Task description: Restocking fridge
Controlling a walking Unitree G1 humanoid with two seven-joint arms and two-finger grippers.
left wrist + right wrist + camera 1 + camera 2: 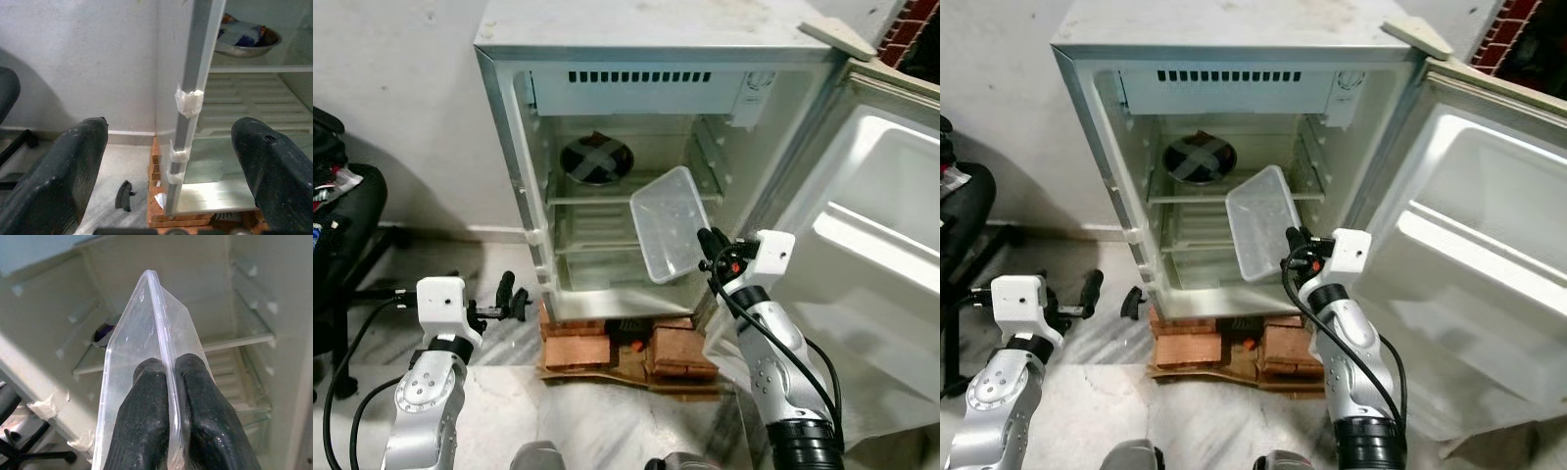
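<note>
Open white fridge point(607, 147). Clear plastic tub point(668, 223) pinched by right gripper point(710, 245), 12 o'clock; slip risk. Left gripper point(514, 292) spread, empty.

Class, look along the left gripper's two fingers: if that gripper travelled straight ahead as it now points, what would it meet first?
Most likely the fridge's left front edge, the taped upright post centred between the open left gripper fingers. Depth is unclear, so the gap to it cannot be judged; the steel bowl on the shelf lies further in.
</note>
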